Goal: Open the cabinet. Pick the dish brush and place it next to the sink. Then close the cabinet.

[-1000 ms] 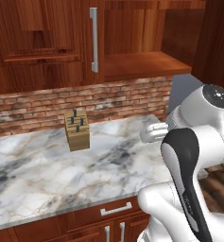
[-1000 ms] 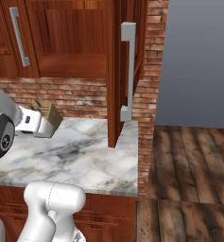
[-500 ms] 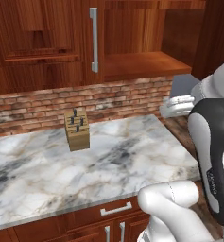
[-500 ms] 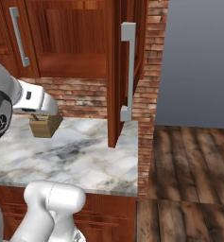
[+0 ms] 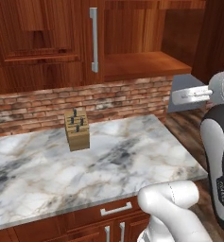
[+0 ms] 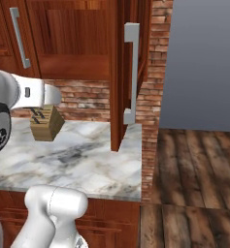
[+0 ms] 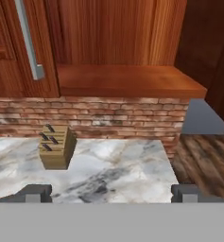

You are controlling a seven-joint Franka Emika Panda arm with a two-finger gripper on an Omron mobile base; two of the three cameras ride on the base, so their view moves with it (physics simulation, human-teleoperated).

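Here the gripper (image 7: pixel 111 193) hangs with its two dark fingertips spread wide, holding nothing, above the marble countertop (image 7: pixel 123 165). The cabinet (image 5: pixel 132 42) sits above the brick backsplash (image 5: pixel 108 97), its right door (image 6: pixel 123 72) swung out edge-on, the bare shelf (image 7: pixel 127 80) exposed. A wooden knife block (image 5: pixel 77 129) stands on the counter.

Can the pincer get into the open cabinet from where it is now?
Probably yes: the right door stands swung out, the pincer is open, and nothing sits between it and the bare shelf.
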